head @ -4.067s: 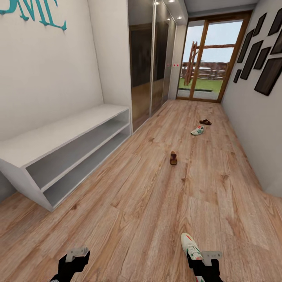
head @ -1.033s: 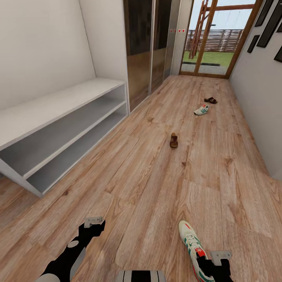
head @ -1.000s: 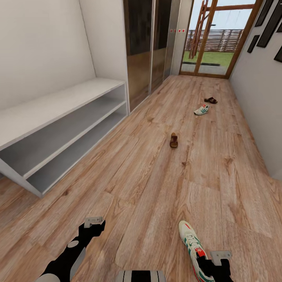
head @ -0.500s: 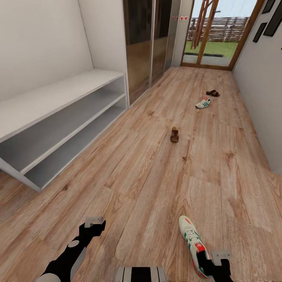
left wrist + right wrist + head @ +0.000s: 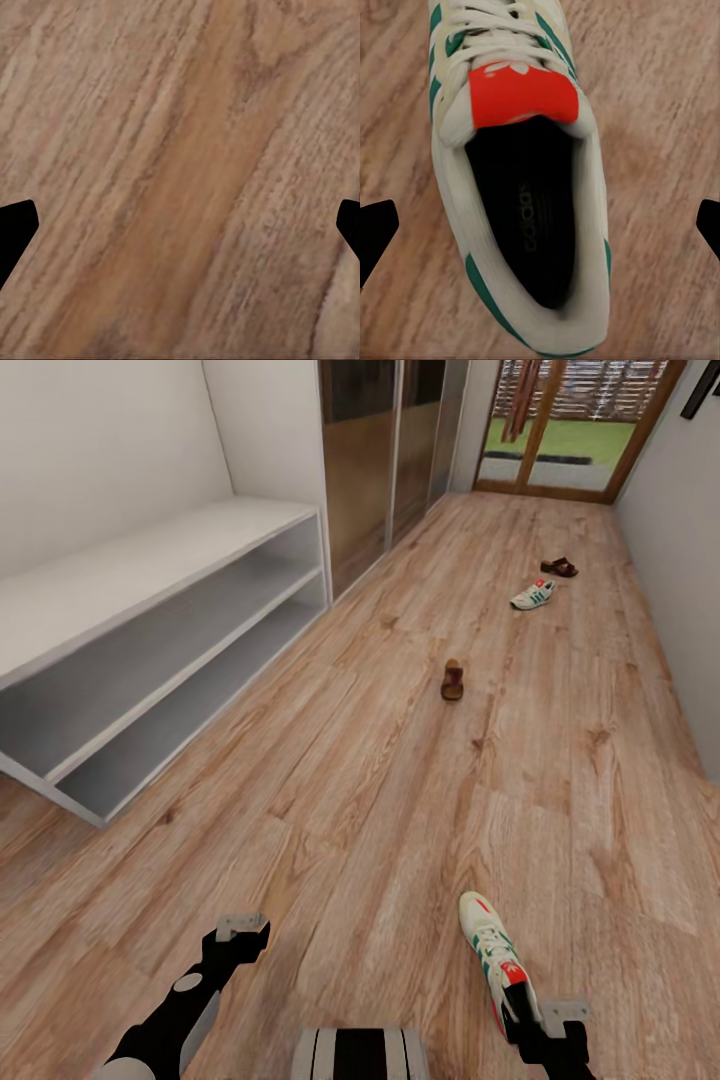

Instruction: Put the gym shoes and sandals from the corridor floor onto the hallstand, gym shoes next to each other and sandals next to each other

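Note:
A white gym shoe with green stripes and a red tongue patch lies on the corridor floor close in front of me. My right gripper hovers over its heel. In the right wrist view the gym shoe lies between the spread fingers, untouched. My left gripper hangs open over bare planks. A brown sandal lies mid-corridor. Farther off lie the second gym shoe and the second sandal. The pale grey hallstand stands at the left with bare shelves.
Mirrored wardrobe doors follow the hallstand along the left wall. A glass door closes the far end. A white wall runs along the right.
The whole view has tilted down and crept forward, so the far shoes and door sit higher in the picture. Both grippers stay open; the near gym shoe keeps its place under the right one.

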You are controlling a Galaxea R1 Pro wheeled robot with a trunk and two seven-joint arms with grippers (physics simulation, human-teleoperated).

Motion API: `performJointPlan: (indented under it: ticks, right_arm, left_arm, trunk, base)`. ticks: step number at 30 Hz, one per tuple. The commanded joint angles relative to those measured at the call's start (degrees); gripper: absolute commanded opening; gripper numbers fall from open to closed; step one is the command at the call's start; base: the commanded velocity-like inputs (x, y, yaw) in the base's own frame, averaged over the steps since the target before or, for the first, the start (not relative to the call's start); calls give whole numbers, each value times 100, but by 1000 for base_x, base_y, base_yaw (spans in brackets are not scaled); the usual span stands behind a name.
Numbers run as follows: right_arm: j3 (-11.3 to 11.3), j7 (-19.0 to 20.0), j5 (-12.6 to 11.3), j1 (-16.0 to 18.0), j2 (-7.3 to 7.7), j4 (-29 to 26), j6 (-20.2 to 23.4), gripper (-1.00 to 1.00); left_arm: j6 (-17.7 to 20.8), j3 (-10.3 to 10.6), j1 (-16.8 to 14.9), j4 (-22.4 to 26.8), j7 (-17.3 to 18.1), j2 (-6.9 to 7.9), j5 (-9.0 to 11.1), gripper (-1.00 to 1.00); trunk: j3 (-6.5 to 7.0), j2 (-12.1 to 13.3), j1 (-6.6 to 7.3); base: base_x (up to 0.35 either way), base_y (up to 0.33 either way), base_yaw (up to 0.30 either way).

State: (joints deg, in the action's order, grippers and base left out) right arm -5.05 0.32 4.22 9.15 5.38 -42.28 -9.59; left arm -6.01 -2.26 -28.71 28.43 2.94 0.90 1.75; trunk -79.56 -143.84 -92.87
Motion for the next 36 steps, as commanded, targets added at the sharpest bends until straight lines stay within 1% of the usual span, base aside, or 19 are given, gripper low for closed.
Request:
performJointPlan:
  ticks: [1,8,12,16,19,24,25,30,36]
  right_arm:
    - [-13,3,44,1,-2,2,-16,100]
    - [-13,3,44,0,-2,0,-16,100]
    - [-13,3,43,0,-2,0,-16,100]
    - [-13,3,43,0,-2,0,-16,100]
    - [-13,3,43,0,-2,0,-16,100]
    - [-15,3,43,0,-2,0,-16,100]
    - [-18,3,43,0,-2,0,-16,100]
    - [-21,3,43,0,-2,0,-16,100]
    - [-22,3,43,1,-2,0,-18,100]
  left_arm:
    - [-14,-19,-3,-5,31,-2,18,100]
    - [5,29,-10,101,38,-5,18,100]
    - [59,72,-22,394,124,-61,18,100]
    - [164,85,-58,823,225,-161,23,100]
    - [418,89,-78,1184,266,-258,21,100]
    - [1004,92,-89,1758,310,-397,19,100]
    - [1302,110,-63,2128,325,-441,19,100]
    - [1439,184,-22,2355,338,-454,22,100]
    - [1492,244,-9,2406,345,-458,22,100]
  trunk:
    - [-35,-3,-1]
    - [-252,-12,-19]
    - [-376,-17,-30]
    - [-501,-23,-40]
    - [-593,-27,-48]
    - [-738,-33,-60]
    - [-762,-35,-63]
    - [-769,-35,-63]
    - [-771,-35,-63]
  base:
    - [0,0,31]
    - [0,0,14]
    - [0,0,3]
    - [0,0,1]
    - [0,0,0]
    - [0,0,0]
    - [0,0,0]
    - [0,0,0]
    - [0,0,0]
